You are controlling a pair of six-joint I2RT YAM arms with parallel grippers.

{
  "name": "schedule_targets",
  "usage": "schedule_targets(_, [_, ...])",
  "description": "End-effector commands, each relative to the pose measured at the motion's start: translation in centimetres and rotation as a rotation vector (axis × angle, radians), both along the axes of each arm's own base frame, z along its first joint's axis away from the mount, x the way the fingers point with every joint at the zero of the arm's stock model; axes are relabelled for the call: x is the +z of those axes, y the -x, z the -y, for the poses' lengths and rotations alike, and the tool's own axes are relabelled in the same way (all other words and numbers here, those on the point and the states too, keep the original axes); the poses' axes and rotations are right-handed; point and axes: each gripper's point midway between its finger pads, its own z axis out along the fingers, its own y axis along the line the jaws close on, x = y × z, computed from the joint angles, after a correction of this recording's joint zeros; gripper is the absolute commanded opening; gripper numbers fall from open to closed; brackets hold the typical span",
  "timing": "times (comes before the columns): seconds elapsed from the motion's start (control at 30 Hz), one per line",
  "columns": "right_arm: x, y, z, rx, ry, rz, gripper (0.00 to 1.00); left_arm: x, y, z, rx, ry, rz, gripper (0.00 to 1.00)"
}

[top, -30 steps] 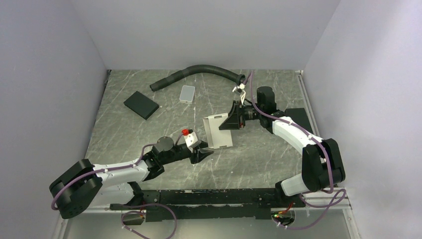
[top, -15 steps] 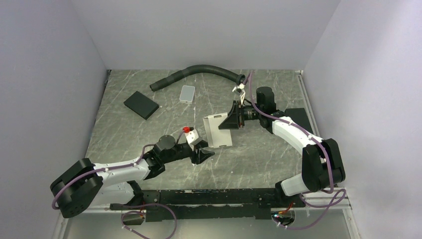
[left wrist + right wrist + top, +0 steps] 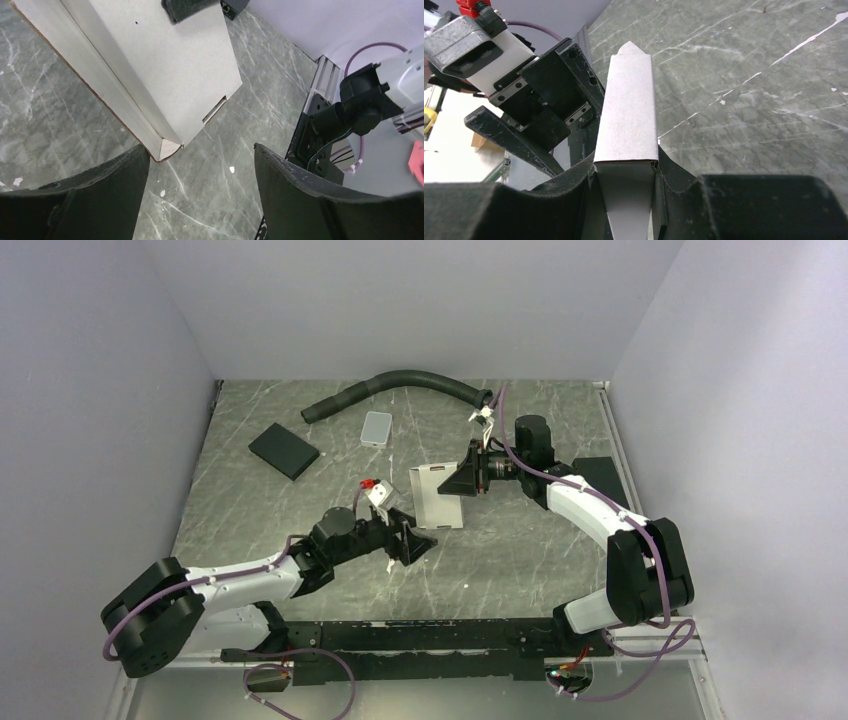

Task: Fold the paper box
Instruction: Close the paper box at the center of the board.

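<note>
Paper box clamped in right hand, left hand spread wide, empty, by its corner

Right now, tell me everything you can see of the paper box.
The paper box is white thin cardboard, folded into a slim rectangular carton with creased edges, brownish cut edges, a small slit in one broad face and a pointed tab at one end. It sits mid-table, tilted. The right gripper is shut on the other end, pads on both broad faces. The open left gripper sits by the tabbed corner without touching it. Whether the box rests on the table is unclear.
</note>
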Motion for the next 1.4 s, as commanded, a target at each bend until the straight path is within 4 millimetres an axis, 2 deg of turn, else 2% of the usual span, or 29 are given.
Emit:
schedule_targets(0.0, [-0.8, -2.6, 0.5, -0.112, 0.051, 0.088, 0.0, 7.4, -0.4, 1.8, 0.009, 0.2, -0.03, 0.8])
schedule_targets(0.13, [-1.0, -2.8, 0.6, -0.128, 0.062, 0.085, 0.0, 7.8, -0.7, 2.0, 0.031, 0.207, -0.109, 0.83])
schedule_targets(0.43, [-1.2, -3.1, 0.7, -0.146, 0.071, 0.08, 0.0, 7.9, -0.2, 2.8, 0.004, 0.246, -0.215, 0.8])
schedule_targets(0.7, [-1.0, -2.9, 0.6, -0.141, 0.055, 0.07, 0.0, 6.5, 0.0, 3.1, -0.029, 0.206, -0.235, 0.73])
schedule_targets(0.97, [-1.2, -2.9, 0.5, -0.149, 0.044, 0.048, 0.0, 7.1, -0.1, 3.6, -0.07, 0.277, -0.304, 0.64])
schedule_targets(1.2, [-1.6, -2.9, 0.4, -0.16, 0.035, 0.029, 0.0, 8.0, -1.2, 3.0, -0.012, 0.403, -0.436, 0.63])
schedule_targets(1.37, [-1.9, -2.9, 0.3, -0.165, 0.04, 0.031, 0.0, 8.0, -2.3, 2.7, 0.058, 0.429, -0.51, 0.65])
